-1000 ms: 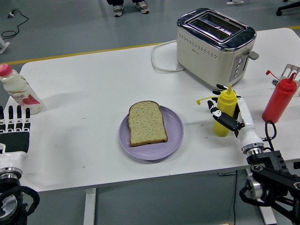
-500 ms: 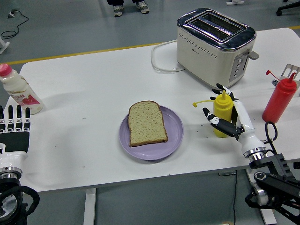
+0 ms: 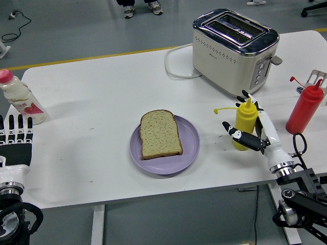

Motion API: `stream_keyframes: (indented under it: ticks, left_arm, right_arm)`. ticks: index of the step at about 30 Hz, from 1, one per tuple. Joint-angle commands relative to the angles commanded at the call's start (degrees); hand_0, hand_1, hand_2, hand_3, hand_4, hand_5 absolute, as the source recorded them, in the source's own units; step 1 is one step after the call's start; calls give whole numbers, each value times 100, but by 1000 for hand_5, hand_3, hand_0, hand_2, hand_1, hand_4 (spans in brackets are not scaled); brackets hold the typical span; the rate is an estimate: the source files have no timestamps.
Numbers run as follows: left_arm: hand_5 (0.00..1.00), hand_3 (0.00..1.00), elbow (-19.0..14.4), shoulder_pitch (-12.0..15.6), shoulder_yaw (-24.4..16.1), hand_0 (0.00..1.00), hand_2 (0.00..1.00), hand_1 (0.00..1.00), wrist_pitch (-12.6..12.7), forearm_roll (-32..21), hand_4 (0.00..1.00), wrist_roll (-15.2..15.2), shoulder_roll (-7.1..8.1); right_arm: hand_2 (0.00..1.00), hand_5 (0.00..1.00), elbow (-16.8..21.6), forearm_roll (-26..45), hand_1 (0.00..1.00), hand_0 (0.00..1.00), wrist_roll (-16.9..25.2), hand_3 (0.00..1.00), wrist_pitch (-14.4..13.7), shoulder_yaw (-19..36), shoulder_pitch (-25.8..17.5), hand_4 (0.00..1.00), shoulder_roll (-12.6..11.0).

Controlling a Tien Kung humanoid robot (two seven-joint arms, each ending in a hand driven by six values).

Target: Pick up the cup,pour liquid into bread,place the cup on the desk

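A yellow squeeze bottle [image 3: 244, 122], the only thing here that answers to the cup, stands upright on the table right of the plate. Its cap hangs off to the left on its strap. My right hand [image 3: 246, 131] holds it. The thumb [image 3: 236, 132] lies across the bottle's lower front, and the fingertips [image 3: 245, 95] show behind its shoulder. A slice of bread [image 3: 160, 133] lies flat on a purple plate [image 3: 189, 148] in the middle of the table. I see no sauce on the bread. My left hand [image 3: 16, 131] rests at the left edge, fingers straight, holding nothing.
A cream and chrome toaster [image 3: 232, 48] stands at the back right, its white cord [image 3: 172, 64] looping to the left. A red squeeze bottle [image 3: 305, 108] is at the right edge. A pink-capped milk bottle [image 3: 21, 99] stands at the far left, just beyond my left hand.
My right wrist has drawn back to the right and down. The thumb has slid from the bottle's middle to its lower front. The yellow bottle shifted slightly and stands upright.
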Motion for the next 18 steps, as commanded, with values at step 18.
stream_keyframes:
  ticks: [18]
  left_arm:
    - [998,854,5,24,35,859,935,871,-4,0,715,-9,0]
  right_arm:
    - [964,149,171,-265,912,963,-159,998,135,263,-213,829,-115]
